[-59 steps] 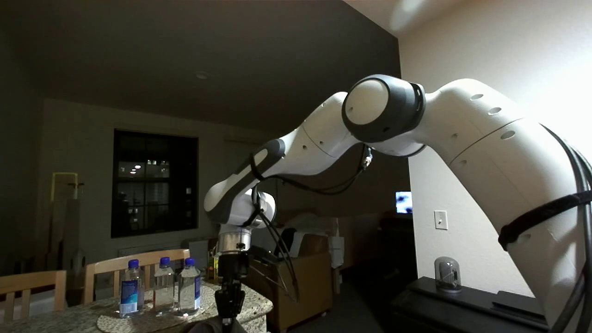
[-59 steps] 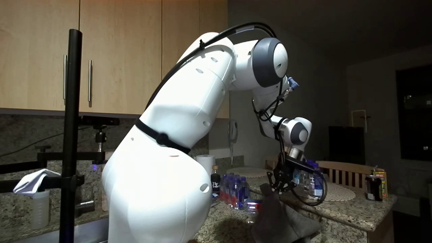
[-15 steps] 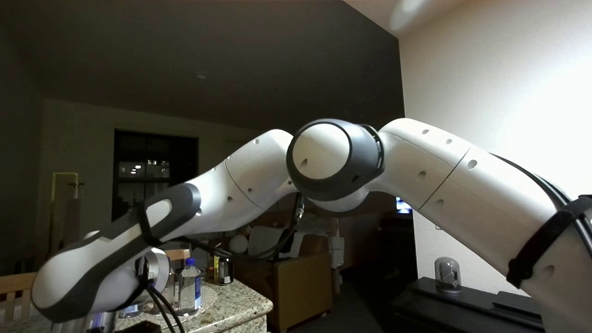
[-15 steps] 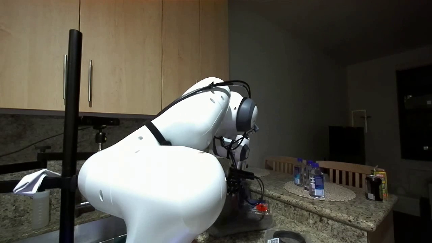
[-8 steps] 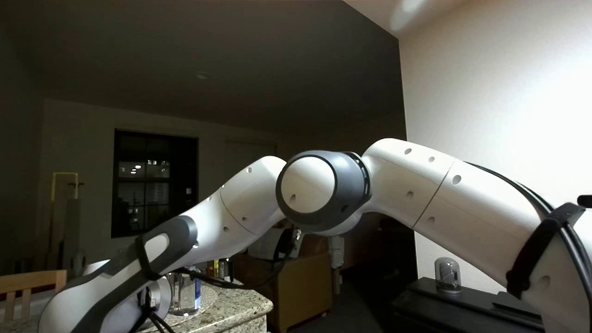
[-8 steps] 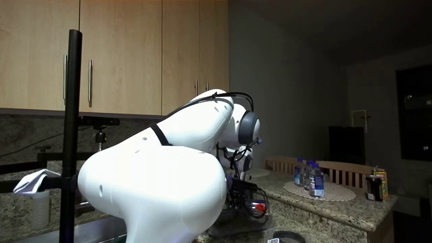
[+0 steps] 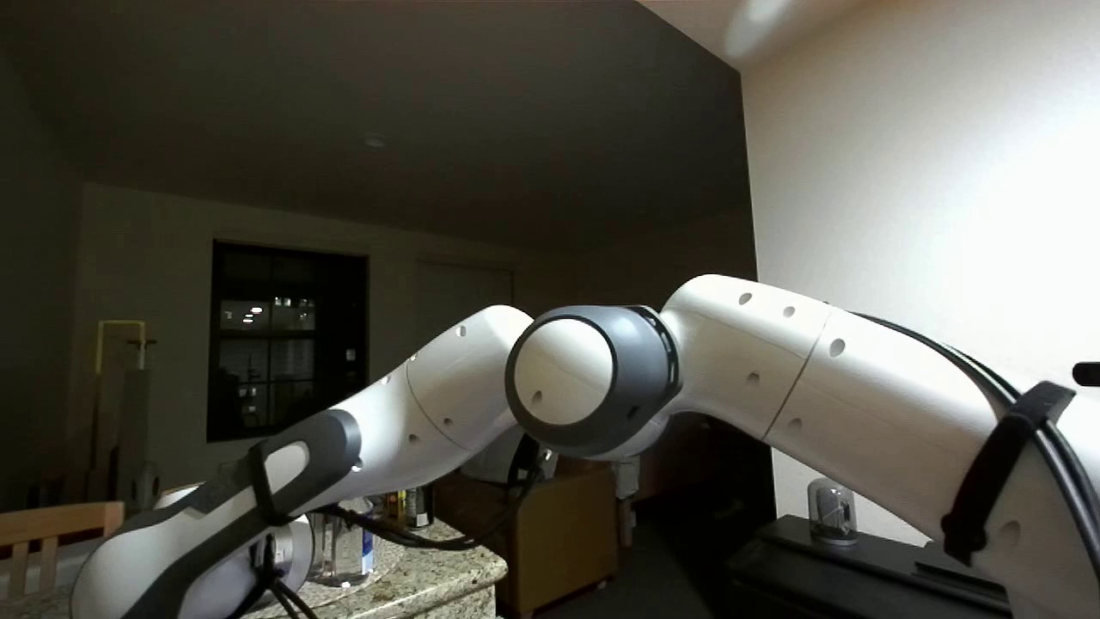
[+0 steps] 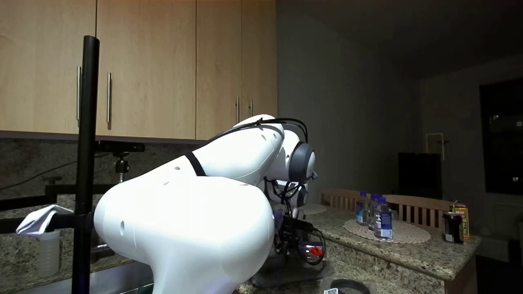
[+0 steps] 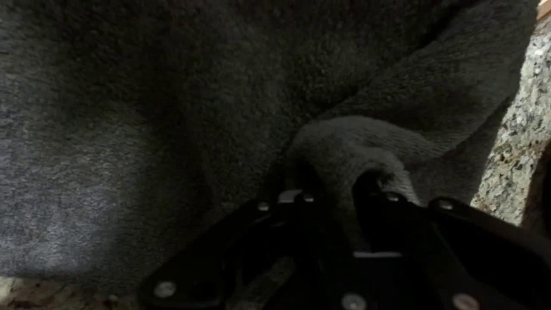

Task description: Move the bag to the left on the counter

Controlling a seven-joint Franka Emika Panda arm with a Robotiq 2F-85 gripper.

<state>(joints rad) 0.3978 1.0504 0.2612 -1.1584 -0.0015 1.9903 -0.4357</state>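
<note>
Dim kitchen, light speckled stone counter underneath | there lies your dark-grey plush cloth, presumably the bag, spread and rumpled | and look, your black two-fingered gripper, jaws opening around a raised fold, probably so limp fabric leaves your grip

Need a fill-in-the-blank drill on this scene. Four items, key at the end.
1. The cloth in the wrist view is ___ in color.
2. A fold of it shows in the gap ___ the two fingers of the tool.
3. In an exterior view, the placemat nearest the dark can carries ___ bottles.
4. That can stands off the placemat, directly on the ___.

Missing words: gray; between; three; counter.
</note>
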